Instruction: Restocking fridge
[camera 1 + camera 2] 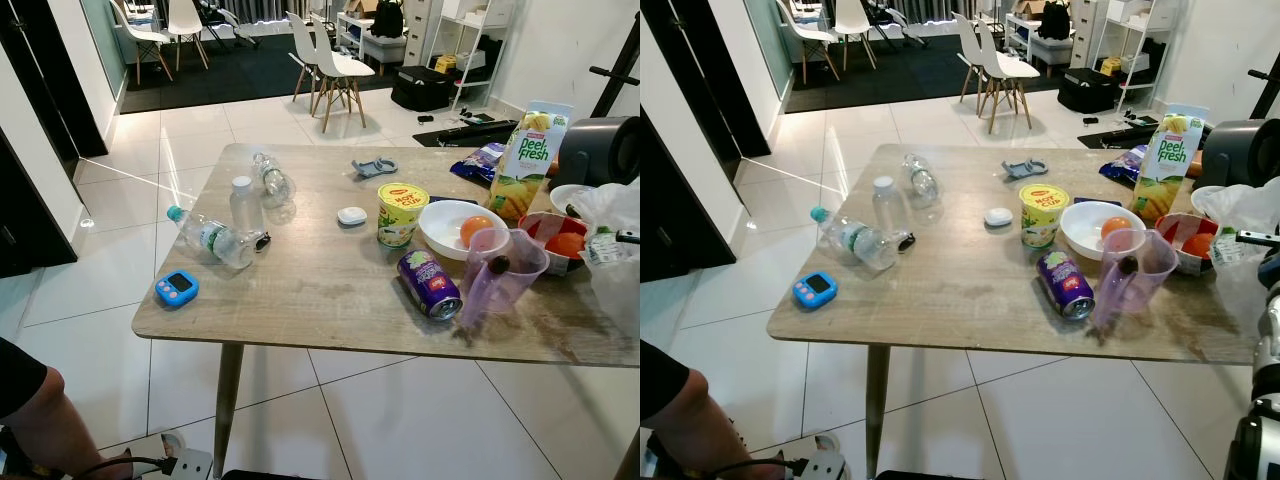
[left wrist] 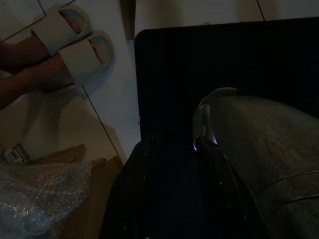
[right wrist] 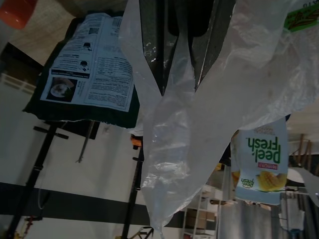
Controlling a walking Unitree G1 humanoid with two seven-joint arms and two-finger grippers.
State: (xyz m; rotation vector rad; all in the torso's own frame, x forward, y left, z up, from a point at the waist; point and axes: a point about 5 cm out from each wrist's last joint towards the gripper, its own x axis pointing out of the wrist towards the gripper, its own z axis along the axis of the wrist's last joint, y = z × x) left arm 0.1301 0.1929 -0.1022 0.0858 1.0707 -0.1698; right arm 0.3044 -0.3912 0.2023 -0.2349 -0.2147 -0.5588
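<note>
Now plastic bag (image 3: 174,134) between right claw (image 3: 182,74) fingers.

Right tool (image 3: 179,74) pinching bag; left tool (image 2: 172,164) hanging idle

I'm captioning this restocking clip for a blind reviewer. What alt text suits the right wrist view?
The right gripper pinches a thin clear plastic bag between its two black fingers, the film draping down past them. Behind the bag are a Peel Fresh juice carton and a dark packet with a white printed label.
</note>
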